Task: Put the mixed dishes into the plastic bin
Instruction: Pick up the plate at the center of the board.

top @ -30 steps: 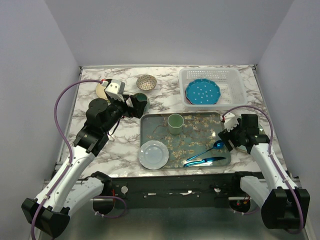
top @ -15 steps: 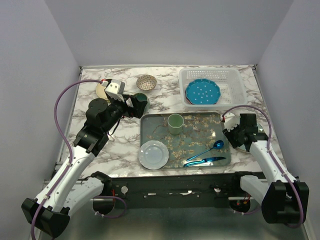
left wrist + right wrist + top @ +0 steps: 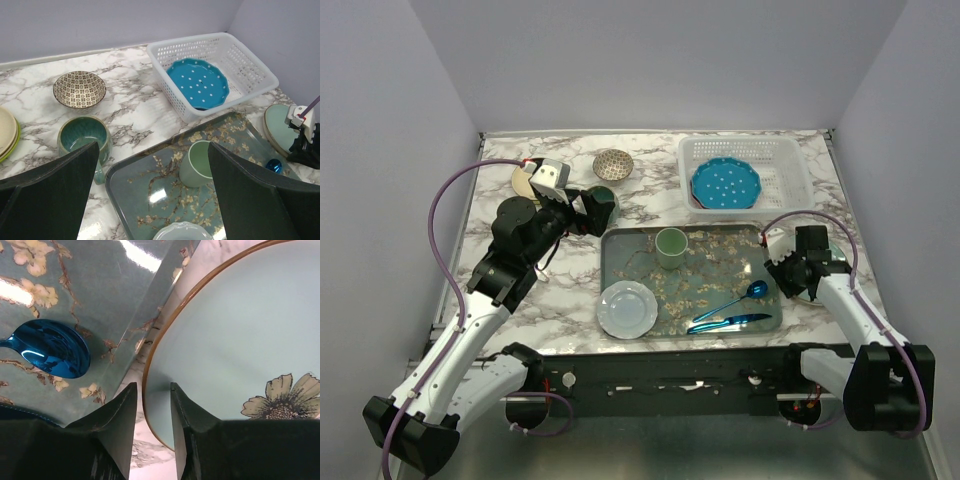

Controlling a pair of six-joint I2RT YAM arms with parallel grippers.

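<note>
A teal white-dotted plate (image 3: 197, 84) lies flat inside the white lattice-sided plastic bin (image 3: 243, 64), which stands at the far right corner of the marble worktop (image 3: 650, 190). Another dish lies beneath it in the bin.

At the right edge of the worktop, the right hand (image 3: 152, 390) is tipped down over a pale blue-green plate (image 3: 235, 340) with a brown rim and a painted flower. The plate lies on the marble just beside the blossom-patterned tray (image 3: 150, 187). The two fingers (image 3: 117, 420) stand close together with the plate's rim running between them. Whether they already pinch it cannot be told.

The left hand (image 3: 152, 150) hovers over the left half of the worktop with its fingers spread wide and nothing between them. Under it sits a dark teal mug (image 3: 82, 135), upright on the marble beside the tray's far left corner. A patterned brown-and-white bowl (image 3: 79, 89) stands just beyond the mug. At the far left a cream plate (image 3: 6, 131) rests on a lime green one.

On the tray stand a pale green cup (image 3: 196, 162), a small pale scalloped plate (image 3: 627, 308) at the near left corner, and a blue spoon (image 3: 50, 347) and blue knife (image 3: 728, 323) near the right side.
</note>
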